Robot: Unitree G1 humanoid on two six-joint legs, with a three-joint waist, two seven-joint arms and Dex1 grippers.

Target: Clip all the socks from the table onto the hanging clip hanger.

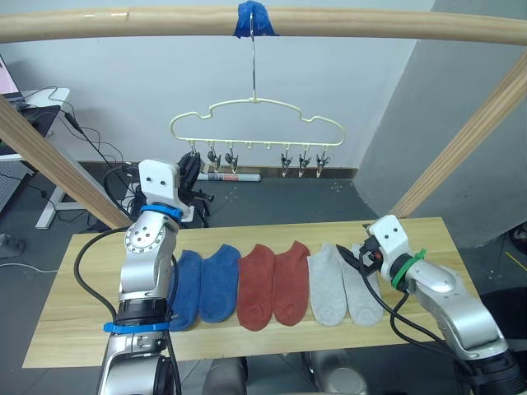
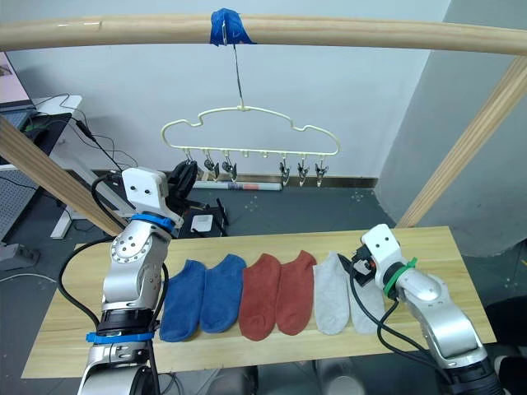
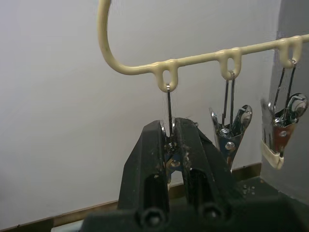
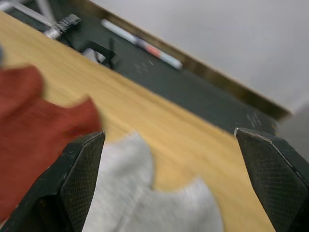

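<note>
Six socks lie in a row on the desk (image 1: 74,329), toes toward the robot and cuffs toward the far edge: two blue socks (image 1: 204,286) at the left, two rust red socks (image 1: 273,284) in the middle, two light grey socks (image 1: 342,284) at the right. None is clipped yet. The clip hanger (image 1: 255,123) hangs by its long hook from the wooden pole (image 1: 370,26) above and behind the desk, its row of small metal clips dangling below the wire.

The left pincer (image 3: 170,140) is raised to the hanger's left end, clenched on the leftmost clip (image 3: 169,104); the neighbouring clip (image 3: 231,130) hangs free just beside it. The right pincer (image 4: 169,179) is low over the desk with its fingers spread wide, released and holding nothing, and the grey pair lies directly ahead of it and slightly below, cuffs pointing away.

The right arm is clearly the nearer one to the grey socks, whose long axis runs along the pincer's line of approach. The likely next step is to take one by its cuff and carry it up and leftward to the held clip.
</note>
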